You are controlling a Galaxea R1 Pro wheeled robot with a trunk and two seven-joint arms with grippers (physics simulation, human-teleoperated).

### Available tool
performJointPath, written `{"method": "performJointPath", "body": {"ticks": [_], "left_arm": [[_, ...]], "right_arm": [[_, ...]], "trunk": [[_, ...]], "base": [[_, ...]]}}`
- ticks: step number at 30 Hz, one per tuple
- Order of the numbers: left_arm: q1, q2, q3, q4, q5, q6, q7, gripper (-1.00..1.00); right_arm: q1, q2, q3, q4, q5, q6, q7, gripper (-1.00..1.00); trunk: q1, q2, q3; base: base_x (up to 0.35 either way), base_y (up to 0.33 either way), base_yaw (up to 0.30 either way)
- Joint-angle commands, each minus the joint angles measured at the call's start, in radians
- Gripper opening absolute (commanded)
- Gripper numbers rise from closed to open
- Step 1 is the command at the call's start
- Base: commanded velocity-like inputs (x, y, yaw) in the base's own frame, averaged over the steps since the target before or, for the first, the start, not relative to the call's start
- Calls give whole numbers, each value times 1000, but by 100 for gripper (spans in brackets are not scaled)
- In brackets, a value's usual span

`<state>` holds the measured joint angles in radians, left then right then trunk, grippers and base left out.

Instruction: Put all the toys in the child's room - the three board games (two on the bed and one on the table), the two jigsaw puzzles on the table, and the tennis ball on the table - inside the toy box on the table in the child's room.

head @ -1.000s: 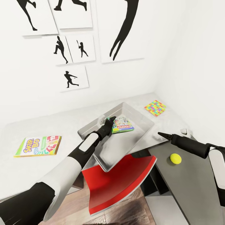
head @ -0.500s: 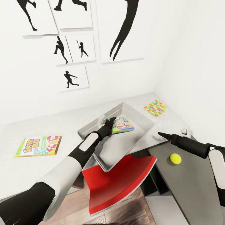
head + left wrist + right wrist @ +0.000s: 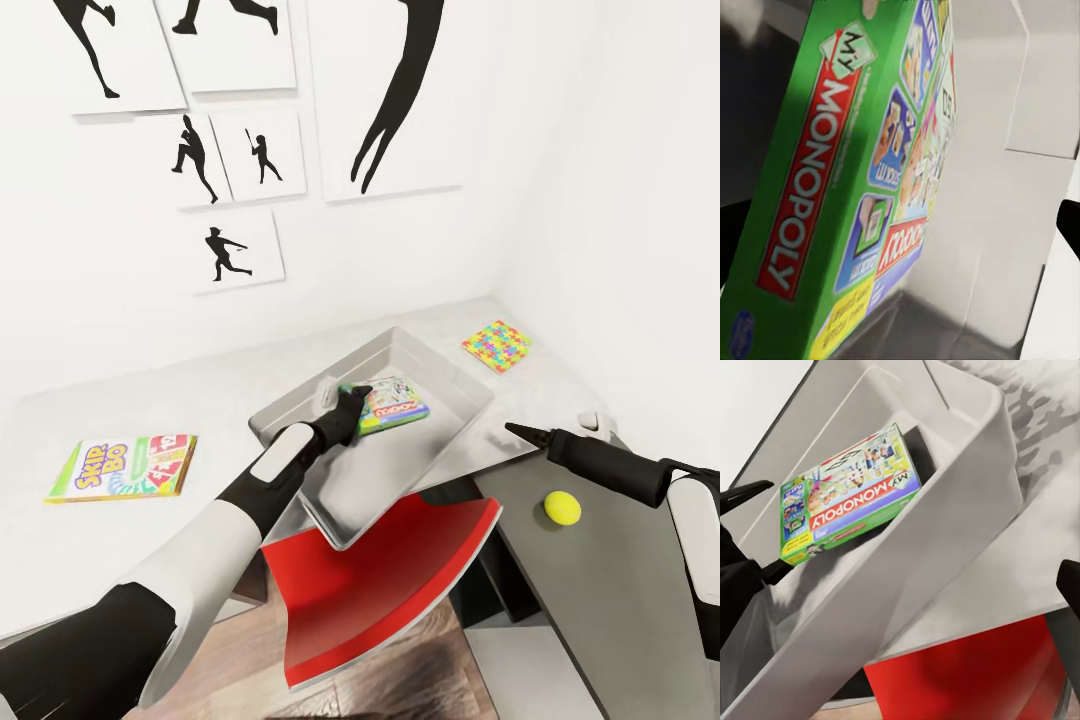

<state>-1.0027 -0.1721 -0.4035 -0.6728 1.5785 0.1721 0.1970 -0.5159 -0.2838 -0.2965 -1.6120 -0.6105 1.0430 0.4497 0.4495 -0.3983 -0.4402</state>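
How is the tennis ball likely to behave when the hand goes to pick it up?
The ball is round and rests free on the flat dark wing of the table, so a nudge would probably send it rolling, perhaps off the edge. It looks small beside the right hand, so likely light. Its curved surface could squirt out of an off-centre pinch.

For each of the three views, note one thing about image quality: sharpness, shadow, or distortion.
Head view: sharp throughout, with wide-angle tilt, the wall pictures leaning; the tennis ball is evenly lit. Left wrist view: the Monopoly box sits very close, its lettering soft and blurred, a dark shadow below it. Right wrist view: the toy box rim is crisp, with a mottled shadow on the table behind it.
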Motion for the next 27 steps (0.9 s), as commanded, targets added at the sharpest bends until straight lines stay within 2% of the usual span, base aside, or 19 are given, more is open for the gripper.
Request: {"method": "performJointPath", "body": {"ticks": [1,9,12,17,27], "left_arm": [[-1,0,-1,-1,12,4,9,100],[-4,1,-3,8,97,29,29,100],[-10,1,-2,10,124,47,41,100],[-24,1,-2,12,141,61,50,100],[-65,0,-2,12,151,77,56,100]], "right_arm": [[-1,0,-2,0,9,4,10,100],[-1,-1,-3,0,8,4,10,100],[-1,-1,-15,0,8,4,10,100],[0,-1,-43,0,7,4,10,100],[0,0,-62,0,7,4,10,100]], "trunk": [[1,-2,-2],[1,-2,-2],[1,-2,-2],[1,-2,-2],[1,-2,-2]], "base": [[0,0,0],[0,0,0],[0,0,0],[0,0,0],[0,0,0]]}}
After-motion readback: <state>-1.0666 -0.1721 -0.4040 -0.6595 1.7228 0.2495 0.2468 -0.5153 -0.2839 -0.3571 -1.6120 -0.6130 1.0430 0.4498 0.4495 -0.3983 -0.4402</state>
